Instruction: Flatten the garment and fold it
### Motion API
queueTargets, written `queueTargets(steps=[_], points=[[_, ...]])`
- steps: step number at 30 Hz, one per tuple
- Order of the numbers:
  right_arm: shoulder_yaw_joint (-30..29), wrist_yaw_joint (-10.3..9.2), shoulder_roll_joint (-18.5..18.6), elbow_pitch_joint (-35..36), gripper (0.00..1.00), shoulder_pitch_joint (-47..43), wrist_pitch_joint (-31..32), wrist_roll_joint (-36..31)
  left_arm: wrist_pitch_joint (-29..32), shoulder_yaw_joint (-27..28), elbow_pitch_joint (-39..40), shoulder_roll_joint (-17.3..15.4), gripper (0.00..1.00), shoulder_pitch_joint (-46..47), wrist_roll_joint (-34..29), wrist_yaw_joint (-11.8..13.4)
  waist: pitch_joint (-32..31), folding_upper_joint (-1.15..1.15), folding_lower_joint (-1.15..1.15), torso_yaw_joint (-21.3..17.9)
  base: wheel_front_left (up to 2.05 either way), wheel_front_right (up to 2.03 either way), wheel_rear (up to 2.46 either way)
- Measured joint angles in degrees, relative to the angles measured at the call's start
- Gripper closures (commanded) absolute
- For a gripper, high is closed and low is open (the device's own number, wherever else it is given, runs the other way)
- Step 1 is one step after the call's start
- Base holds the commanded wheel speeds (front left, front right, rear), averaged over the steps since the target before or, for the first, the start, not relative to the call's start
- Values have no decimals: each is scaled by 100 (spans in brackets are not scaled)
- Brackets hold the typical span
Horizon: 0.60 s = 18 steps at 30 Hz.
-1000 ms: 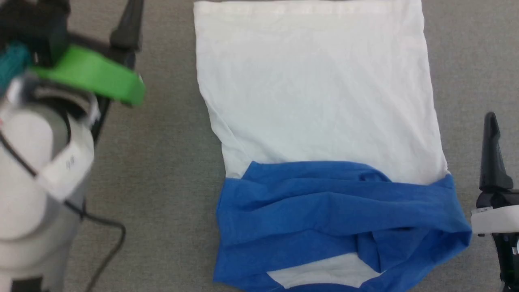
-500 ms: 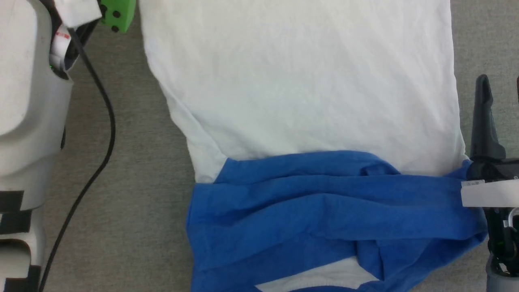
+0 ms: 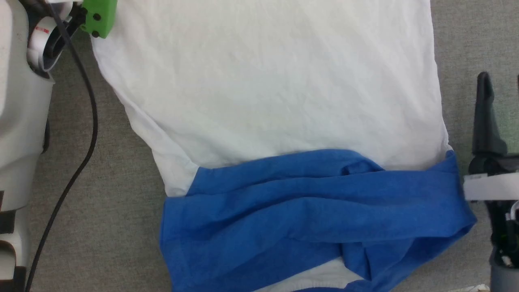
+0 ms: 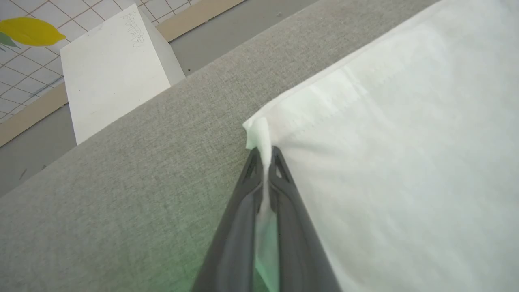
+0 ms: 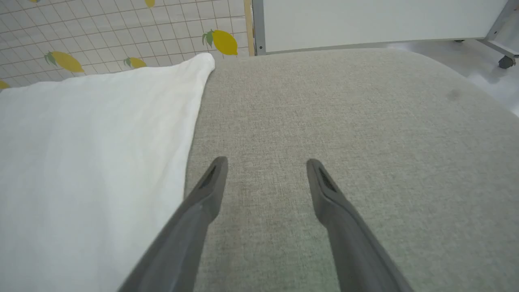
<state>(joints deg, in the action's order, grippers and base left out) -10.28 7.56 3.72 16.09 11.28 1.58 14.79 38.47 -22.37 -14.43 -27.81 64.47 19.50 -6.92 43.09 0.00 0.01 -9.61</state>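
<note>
The long-sleeved shirt (image 3: 267, 89) lies spread on the grey cloth-covered worktop (image 3: 113, 202), its white body flat and running away from the robot. The blue sleeves (image 3: 308, 202) are folded across its near end in loose creases, with a sliver of white showing below them.

The left jaws are closed on the far left corner of the white hem (image 4: 259, 134): in the left wrist view a strip of cloth is pinched between the two dark fingers (image 4: 243, 219) and pokes up past their tips. In the head view the pale left forearm (image 3: 20, 101), a green block (image 3: 99, 16) and a black cable (image 3: 87, 121) sit at that side.

The right jaws stand wide open with nothing between them, the fingers (image 5: 206, 190) over bare worktop just beside the shirt's right edge
</note>
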Motion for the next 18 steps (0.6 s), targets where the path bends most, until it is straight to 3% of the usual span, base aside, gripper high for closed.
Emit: queueTargets(steps=[4,7,11,14,18], points=[[-105,0,383,226,0,464,171,187,-225,-16,-9,8,100,-153,-1,68,-108,0,0,32,0,0,0],[-235,0,872,488,0,1148,575,501,-339,-46,-36,67,100,-274,10,107,-216,0,0,77,0,0,0],[-209,0,1616,510,0,2432,1651,925,-412,-109,-77,153,100,-320,19,111,-311,0,0,192,0,0,0],[40,0,1997,112,0,3379,2608,1056,-450,-164,-89,243,100,-310,23,111,-322,0,0,307,0,0,0],[376,0,1998,-821,0,4351,3771,1077,-524,-249,-102,364,100,-268,24,119,-253,0,-1,453,0,0,0]])
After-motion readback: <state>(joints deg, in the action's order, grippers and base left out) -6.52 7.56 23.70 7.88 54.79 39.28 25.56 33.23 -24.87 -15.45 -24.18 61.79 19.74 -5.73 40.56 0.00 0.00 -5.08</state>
